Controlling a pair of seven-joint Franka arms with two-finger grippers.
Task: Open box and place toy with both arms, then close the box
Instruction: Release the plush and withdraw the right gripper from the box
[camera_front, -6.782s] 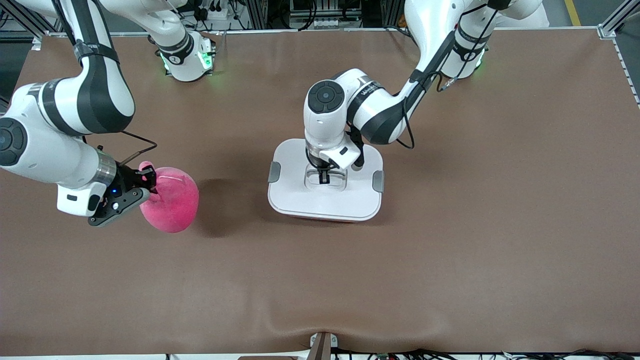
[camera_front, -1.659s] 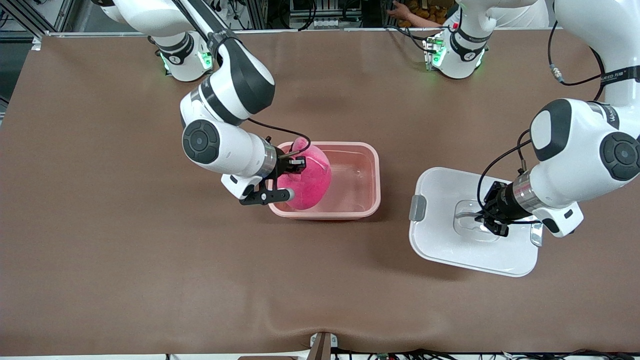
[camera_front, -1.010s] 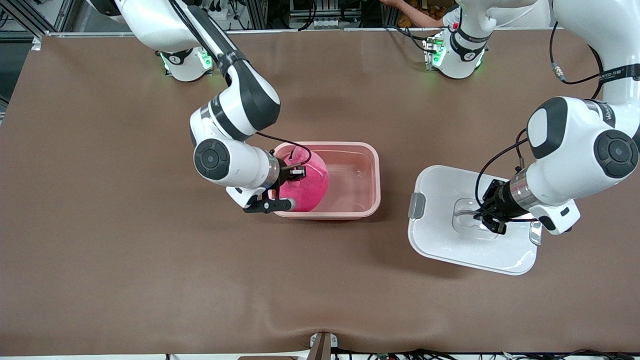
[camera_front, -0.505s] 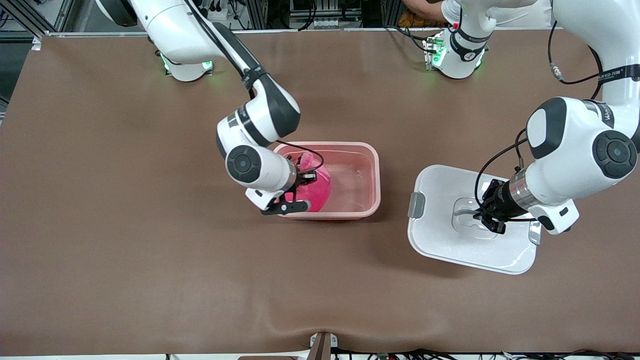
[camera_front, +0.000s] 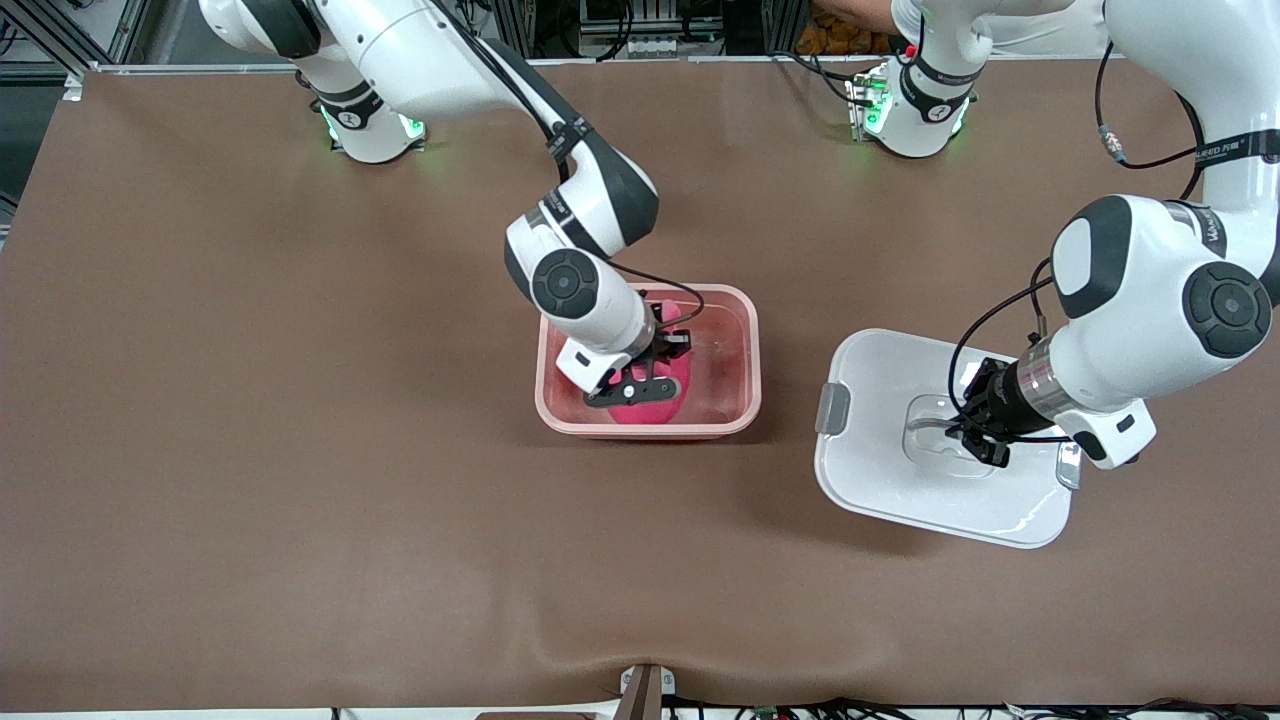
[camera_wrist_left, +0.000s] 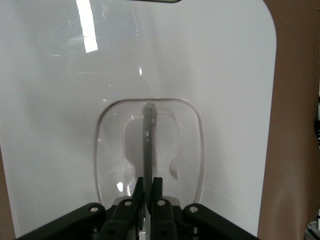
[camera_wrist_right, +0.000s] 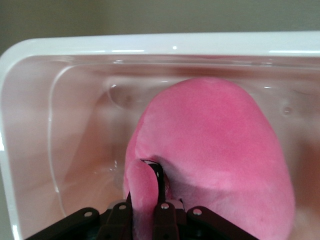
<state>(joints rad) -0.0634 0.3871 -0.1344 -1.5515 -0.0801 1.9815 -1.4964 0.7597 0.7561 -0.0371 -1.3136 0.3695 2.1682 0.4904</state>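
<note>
The salmon-pink box stands open at the table's middle. The hot-pink toy is inside it, low against the wall nearest the front camera. My right gripper reaches down into the box, shut on a small bump of the toy; the grip shows in the right wrist view. The white lid is off the box, toward the left arm's end of the table. My left gripper is shut on the lid's thin handle in the clear recess. The lid is held clear of the table.
Grey clips sit on the lid's short sides. The brown mat covers the table. Both arm bases stand at the edge farthest from the front camera. The box's end toward the left arm holds nothing.
My right gripper has carried the toy from beyond the box's right-arm end in and down into the box. The left gripper has lifted the lid off the box and carried it toward the left arm's end of the table.
</note>
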